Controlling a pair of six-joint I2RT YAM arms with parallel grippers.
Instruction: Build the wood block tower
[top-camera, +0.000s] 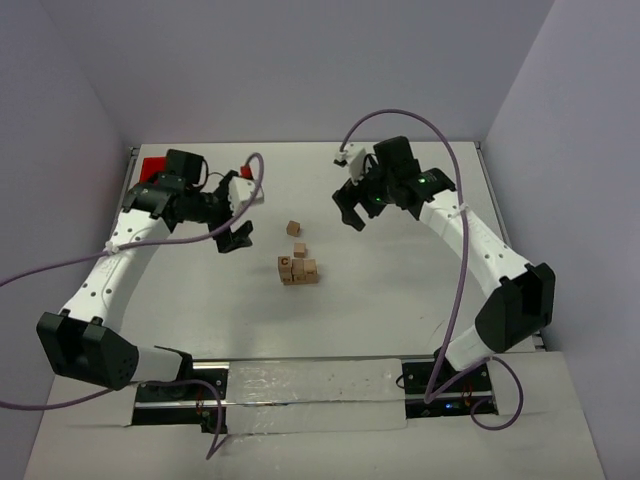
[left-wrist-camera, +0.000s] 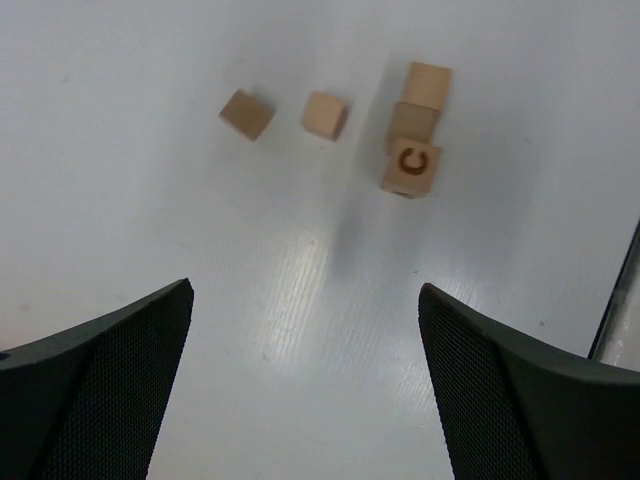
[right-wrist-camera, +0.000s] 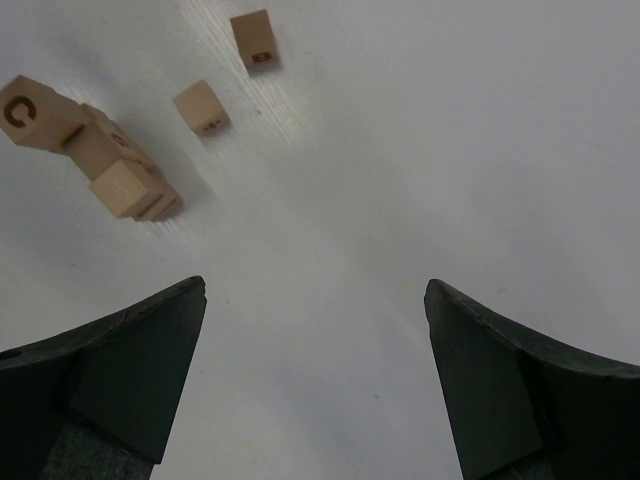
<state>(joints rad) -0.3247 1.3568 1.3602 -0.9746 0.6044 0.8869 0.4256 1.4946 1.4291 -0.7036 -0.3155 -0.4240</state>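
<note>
Left pincer (top-camera: 233, 238) and right pincer (top-camera: 352, 212) hover spread, empty. Tower (top-camera: 298, 270) sits mid-worktop (top-camera: 400, 300) (two loose blocks (top-camera: 294, 228) beside it). We should centre squarely over one before closing.

Blocks (left-wrist-camera: 325, 114): showing pale matt wood. Table (left-wrist-camera: 300, 330): smooth, white, gleaming softly. Pads (left-wrist-camera: 110, 400): black, showing a fine mesh texture.
</note>
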